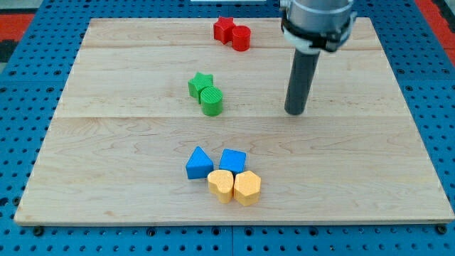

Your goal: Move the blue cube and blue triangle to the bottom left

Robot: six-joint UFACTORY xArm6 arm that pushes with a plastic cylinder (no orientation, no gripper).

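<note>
Blocks look light, rigid, easily slid: blue triangle [198,164] touching blue cube [232,161], near centre. No claw is fitted; my tip [294,112] sits far right. Right faces should be pushed.

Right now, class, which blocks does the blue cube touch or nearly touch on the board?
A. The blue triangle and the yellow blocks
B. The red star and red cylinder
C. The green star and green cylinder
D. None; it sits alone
A: the blue cube sits beside the blue triangle, with the two yellow blocks just below it; my tip stands well apart, toward the view's upper right.
</note>
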